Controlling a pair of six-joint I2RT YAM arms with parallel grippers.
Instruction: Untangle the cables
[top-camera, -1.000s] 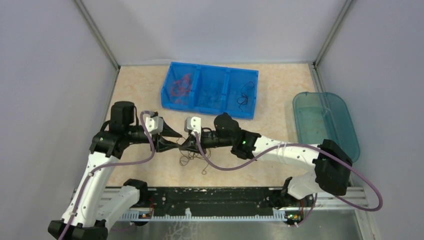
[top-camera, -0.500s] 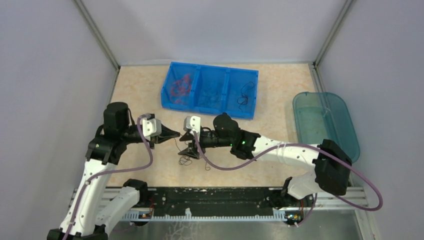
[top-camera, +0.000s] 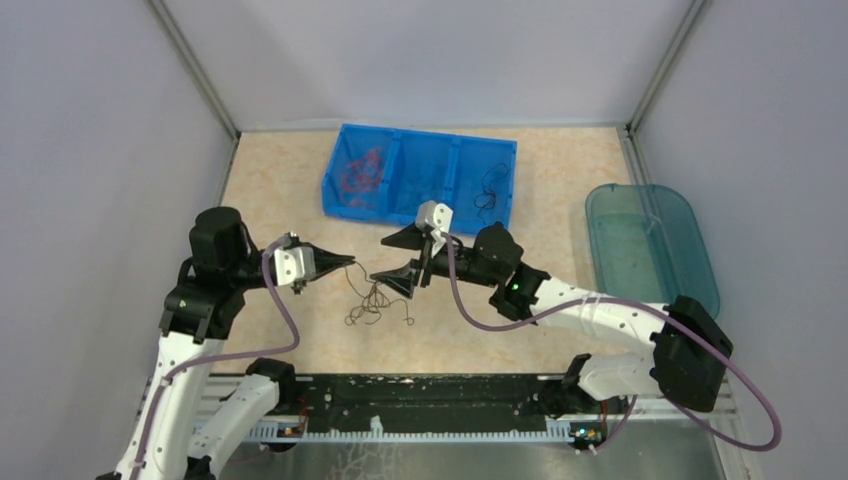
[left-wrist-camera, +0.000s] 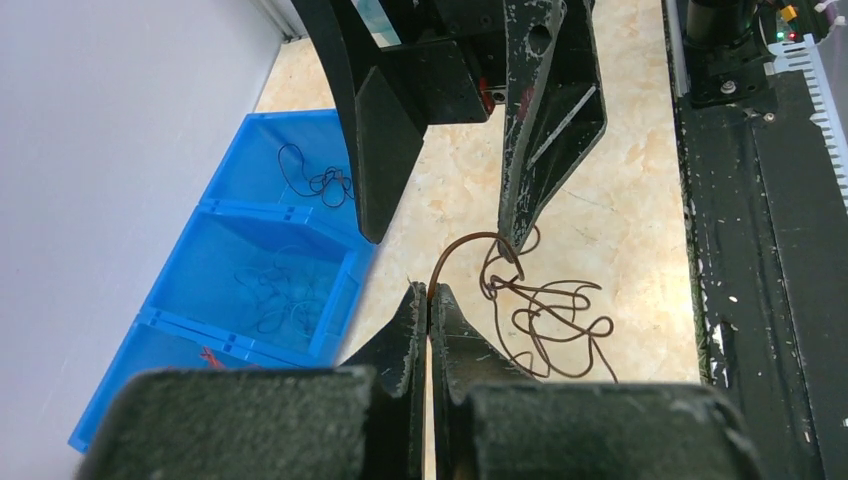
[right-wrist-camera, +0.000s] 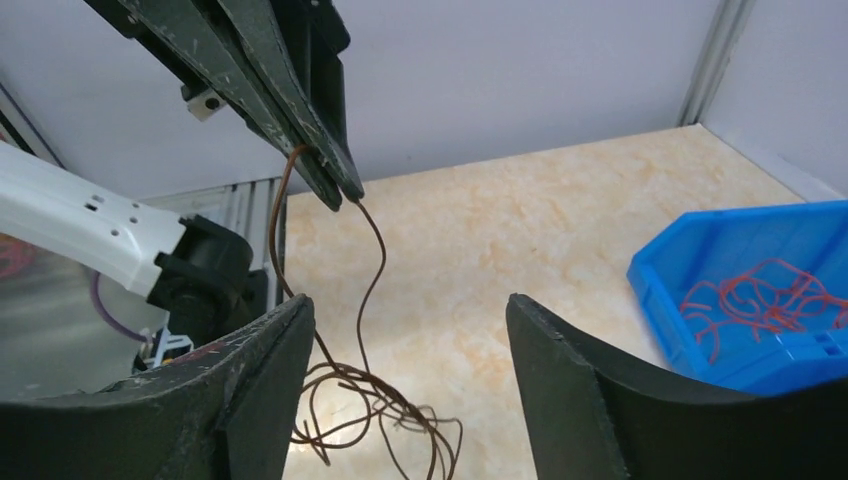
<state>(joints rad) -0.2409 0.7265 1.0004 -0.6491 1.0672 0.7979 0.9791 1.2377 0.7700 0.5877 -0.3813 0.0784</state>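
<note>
Brown cables (top-camera: 372, 303): one strand pinched in the fully closed left jaws, the rest hanging above the worktop (top-camera: 280, 190) between the arms; right jaws, clamped a second ago, now wide and empty, so that strand looks ready to draw clear.

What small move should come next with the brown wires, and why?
Probably the right gripper dips and pinches a loop of the clump. The left gripper is shut on one strand, the clump trails below it, and the right jaws stand open, empty, beside it.
</note>
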